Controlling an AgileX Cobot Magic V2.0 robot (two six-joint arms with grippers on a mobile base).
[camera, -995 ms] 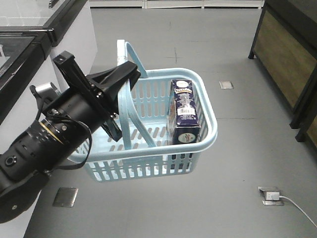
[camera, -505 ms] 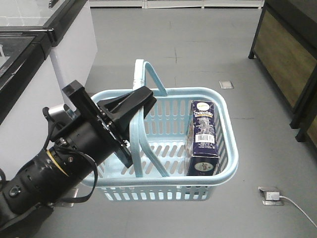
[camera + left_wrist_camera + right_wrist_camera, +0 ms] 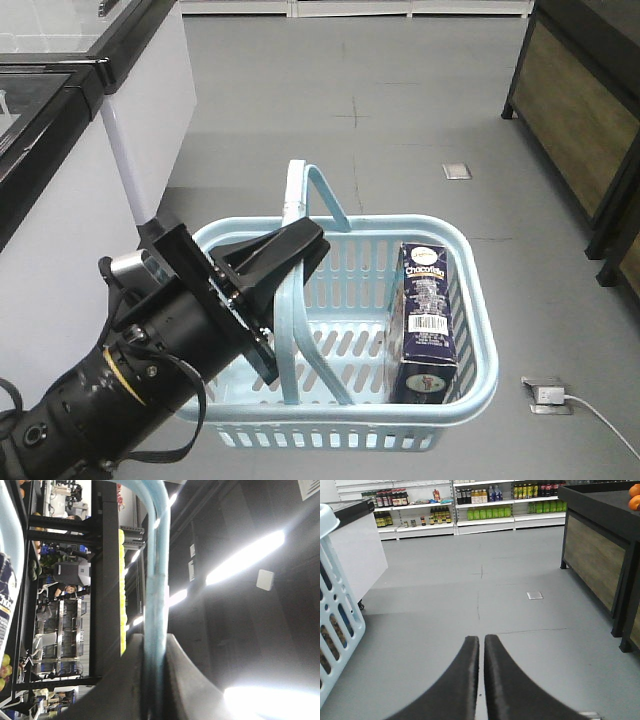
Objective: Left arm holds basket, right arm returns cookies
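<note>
Left gripper (image 3: 292, 255) clamped on handle (image 3: 288, 335) of light blue basket (image 3: 472, 385); basket looks lifted off floor (image 3: 400, 120). Chocofello cookie carton (image 3: 428, 315) upright inside, right of left gripper, against basket's right wall. Right gripper (image 3: 480, 642) closed, empty, basket wall at its left. Step: holding. Next: right gripper needs opening, then reach over rim onto carton. Grey shop floor; stocked shelves (image 3: 485, 505) ahead, wood-panelled stand (image 3: 592, 560) right.

Count: one basket (image 3: 340, 428), fitted with two hoop handles (image 3: 322, 195). One cookies carton (image 3: 428, 320) inside the basket. Two floor plates (image 3: 457, 170) near the basket.
</note>
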